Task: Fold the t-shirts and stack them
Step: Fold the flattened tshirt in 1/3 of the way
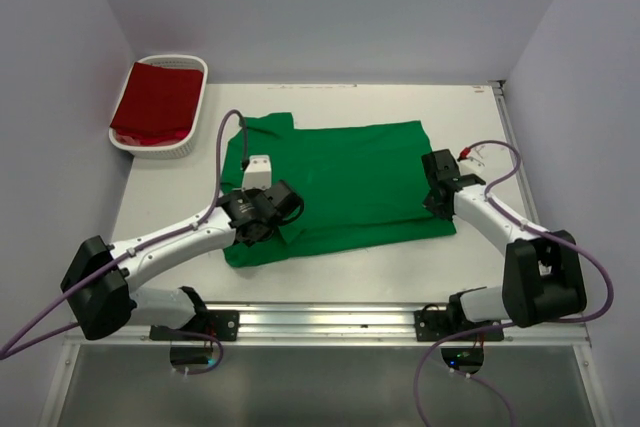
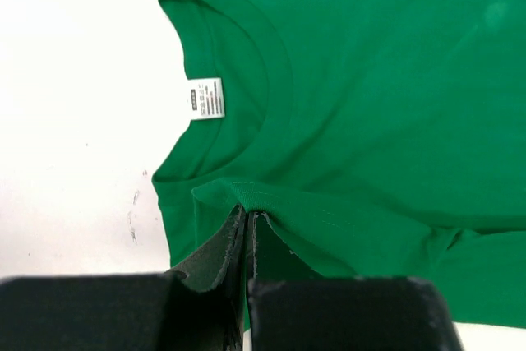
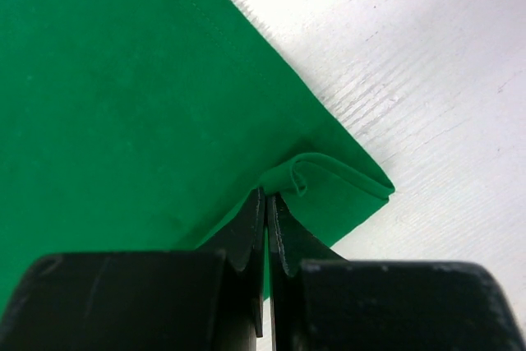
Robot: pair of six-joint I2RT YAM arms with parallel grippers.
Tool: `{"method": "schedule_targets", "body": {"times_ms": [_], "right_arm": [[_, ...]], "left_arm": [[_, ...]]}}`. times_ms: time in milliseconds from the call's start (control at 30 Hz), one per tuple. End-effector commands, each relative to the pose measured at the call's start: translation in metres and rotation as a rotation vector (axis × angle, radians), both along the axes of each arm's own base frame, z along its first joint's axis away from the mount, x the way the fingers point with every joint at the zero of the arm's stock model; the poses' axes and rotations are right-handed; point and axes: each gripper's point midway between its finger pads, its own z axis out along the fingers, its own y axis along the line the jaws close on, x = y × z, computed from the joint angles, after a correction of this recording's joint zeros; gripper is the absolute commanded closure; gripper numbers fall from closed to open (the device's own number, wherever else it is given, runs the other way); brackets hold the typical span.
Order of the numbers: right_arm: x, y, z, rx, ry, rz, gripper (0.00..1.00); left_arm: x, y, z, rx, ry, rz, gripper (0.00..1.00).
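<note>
Green short-sleeved cloth t-shirt lies spread over the middle of the white table. Left gripper is clamped on a fold beside the collar, right gripper is pinching a hem corner. Dark red cloth t-shirt sits in the white slatted plastic basket, far left corner.

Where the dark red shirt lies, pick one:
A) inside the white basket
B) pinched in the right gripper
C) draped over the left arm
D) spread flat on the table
A: the dark red shirt lies inside the white basket at the far left, apart from the green shirt.
</note>
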Motion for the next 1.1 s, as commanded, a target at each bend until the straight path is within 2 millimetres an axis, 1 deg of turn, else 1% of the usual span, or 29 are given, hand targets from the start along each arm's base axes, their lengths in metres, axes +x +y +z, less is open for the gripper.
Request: {"method": "schedule_targets", "body": {"times_ms": [0,200,467,733,933,1067], "right_arm": [[0.016,-0.013,0.025,-0.053,-0.089,-0.035,1.0],[0.019,-0.018,0.03,-0.071,-0.098,-0.053,1.0],[0.026,-0.023,0.035,-0.085,-0.111,-0.073,1.0],[0.038,-0.02,0.028,-0.078,-0.106,-0.072,1.0],[0.044,-0.019,0.021,-0.081,-0.088,-0.064,1.0],[0.044,-0.018,0.015,-0.078,-0.076,-0.064,1.0]], "left_arm": [[0.025,-0.003,0.017,-0.004,-0.086,0.011,1.0],[0.034,-0.004,0.013,0.006,-0.082,0.004,1.0],[0.046,-0.004,0.019,0.008,-0.101,-0.002,1.0],[0.06,-0.005,0.023,0.022,-0.104,-0.021,1.0],[0.07,-0.009,0.019,0.035,-0.088,-0.038,1.0],[0.073,-0.011,0.012,0.049,-0.068,-0.041,1.0]]}}
